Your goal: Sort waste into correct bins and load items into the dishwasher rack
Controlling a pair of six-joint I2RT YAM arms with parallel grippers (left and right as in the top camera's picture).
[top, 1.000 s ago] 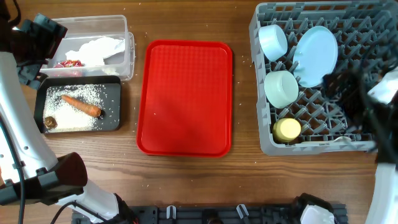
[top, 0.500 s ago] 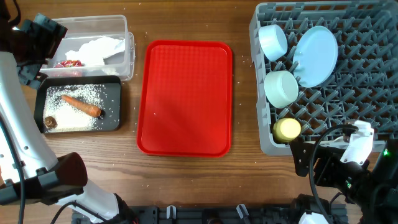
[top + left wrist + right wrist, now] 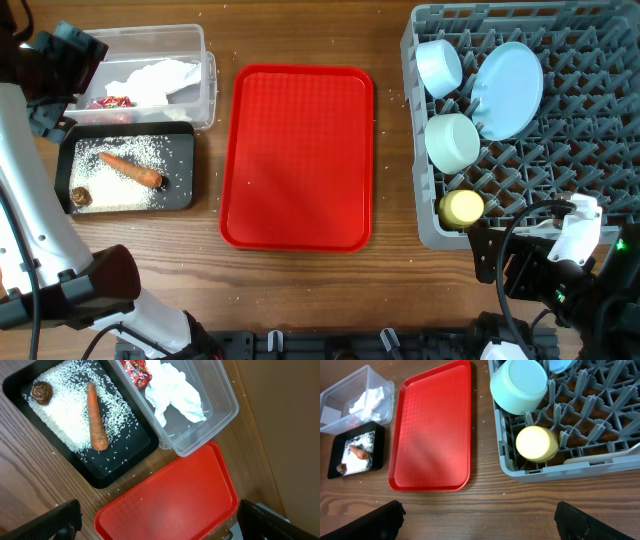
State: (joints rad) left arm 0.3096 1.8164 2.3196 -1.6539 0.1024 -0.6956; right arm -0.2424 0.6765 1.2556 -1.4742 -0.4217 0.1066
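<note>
The grey dishwasher rack at right holds a pale blue plate, two mint bowls, a yellow cup and a white spoon by its front rim. The clear tub holds a white napkin and a red wrapper. The black tray holds a carrot stick, rice and a brown lump. My left gripper is open and empty, high over the bins. My right gripper is open and empty, in front of the rack.
A flat red serving tray lies bare in the middle, between the bins and the rack. A few rice grains are scattered on the wooden table. The table's front edge has a black rail.
My right arm has pulled back from over the rack's right side to the table's front right corner. It has held still for the last half second. The left arm has not moved.
</note>
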